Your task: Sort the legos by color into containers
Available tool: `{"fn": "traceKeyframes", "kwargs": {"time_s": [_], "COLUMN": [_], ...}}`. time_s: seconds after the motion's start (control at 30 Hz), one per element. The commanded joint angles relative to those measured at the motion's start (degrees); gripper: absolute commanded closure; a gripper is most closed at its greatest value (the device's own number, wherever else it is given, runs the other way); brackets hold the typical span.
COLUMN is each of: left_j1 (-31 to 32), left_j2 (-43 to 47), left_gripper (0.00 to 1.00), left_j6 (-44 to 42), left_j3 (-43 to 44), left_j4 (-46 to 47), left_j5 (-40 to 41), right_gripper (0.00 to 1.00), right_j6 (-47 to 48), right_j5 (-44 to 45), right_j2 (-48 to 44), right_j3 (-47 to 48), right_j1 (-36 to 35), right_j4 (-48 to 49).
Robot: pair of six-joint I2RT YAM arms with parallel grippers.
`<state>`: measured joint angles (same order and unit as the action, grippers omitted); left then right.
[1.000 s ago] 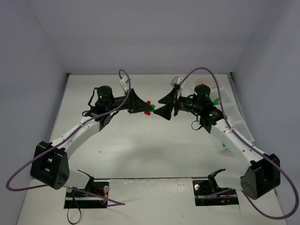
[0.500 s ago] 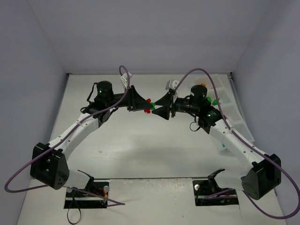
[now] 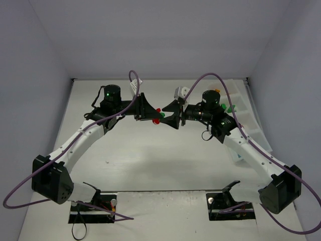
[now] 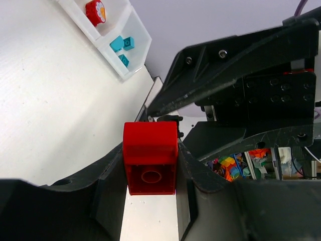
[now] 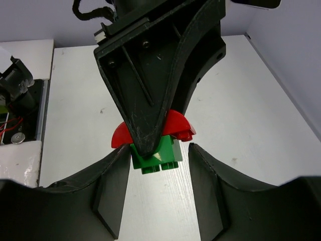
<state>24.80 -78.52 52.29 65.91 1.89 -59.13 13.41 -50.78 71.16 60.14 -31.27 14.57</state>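
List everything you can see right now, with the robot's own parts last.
red lego: one, red, clamped between the left fingers
green lego: one, green, stuck to the red lego, between the right fingers
teal legos: three, teal, end compartment of the tray
red round piece: one, red, next compartment
tray: one, translucent white
table: one, white
cables: two, purple
left fingers: two, black, shut
right fingers: two, black, open

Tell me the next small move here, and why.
Probably close the right fingers on the green brick. They stand open on either side of it, not touching, while the left fingers clamp the red brick it seems joined to. Then pull apart.
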Motion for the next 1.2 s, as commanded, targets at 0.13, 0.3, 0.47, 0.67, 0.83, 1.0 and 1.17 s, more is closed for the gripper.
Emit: {"fn": "traceKeyframes", "kwargs": {"time_s": [0.13,0.3,0.47,0.67,0.83,1.0,1.17], "left_j1": [0.3,0.3,0.3,0.3,-0.1,-0.4,-0.5], "left_j2": [3.3,3.8,4.1,4.1,4.3,4.4,4.1], "left_gripper": [1.0,1.0,1.0,1.0,1.0,1.0,1.0], "left_j6": [-1.1,-0.4,0.3,0.8,0.6,0.3,0.3], "left_j3": [3.9,3.7,3.6,3.7,3.6,3.8,4.0], "left_j4": [0.9,1.1,1.4,1.6,1.5,1.1,1.0], "left_j5": [-1.8,-1.4,-1.2,-1.2,-0.7,-0.5,-0.4], "right_gripper": [0.55,0.53,0.52,0.62,0.64,0.57,0.54], "right_j6": [2.2,3.2,4.5,5.1,5.2,5.8,6.2], "right_j5": [-1.4,-1.6,-0.2,0.2,-0.2,-0.5,-0.1], "right_j2": [0.6,0.4,-0.8,-1.2,-1.3,-1.4,-1.3], "right_j3": [3.8,3.1,2.0,1.7,1.7,1.5,1.4], "right_j1": [-0.9,-1.3,-1.4,-1.4,-1.3,-1.3,-1.3], "right_j4": [3.4,1.7,0.0,-0.9,-2.1,-3.1,-3.7]}}
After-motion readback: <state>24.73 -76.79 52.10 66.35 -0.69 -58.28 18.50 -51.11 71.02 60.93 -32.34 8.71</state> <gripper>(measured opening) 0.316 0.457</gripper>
